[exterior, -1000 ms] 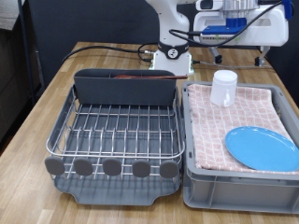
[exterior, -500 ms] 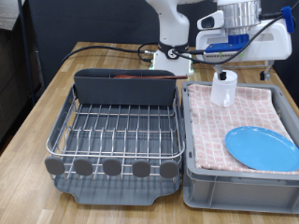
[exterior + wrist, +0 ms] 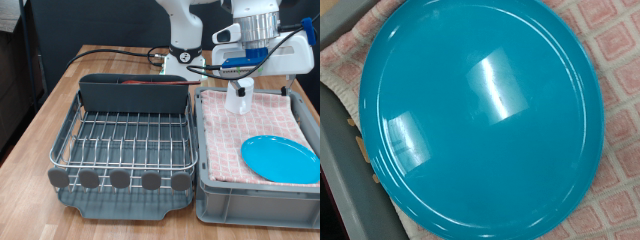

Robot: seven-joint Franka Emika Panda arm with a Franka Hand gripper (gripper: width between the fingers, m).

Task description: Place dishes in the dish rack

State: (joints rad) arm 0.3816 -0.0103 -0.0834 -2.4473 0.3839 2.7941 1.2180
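The round light-blue plate (image 3: 281, 158) lies flat on the pink checkered cloth in the grey bin (image 3: 250, 205) at the exterior view's right. It fills the wrist view (image 3: 485, 115). The small white cup (image 3: 238, 98) stands upside down at the back of the same bin. My gripper (image 3: 244, 80) hangs just above the cup; its fingers do not show in the wrist view. The dish rack (image 3: 125, 140) sits at the exterior view's left with its wire grid bare. A reddish-brown strip, the wooden spoon (image 3: 140, 82), shows in the rack's tall back compartment.
Black cables (image 3: 120, 52) run across the wooden table behind the rack to the robot base (image 3: 183, 60). The bin stands close against the rack's side. The table's edge runs along the exterior view's left.
The arm has come down and shifted slightly towards the exterior view's right, from high above the bin's back to just over the cup. The plate, cup and rack have not moved.
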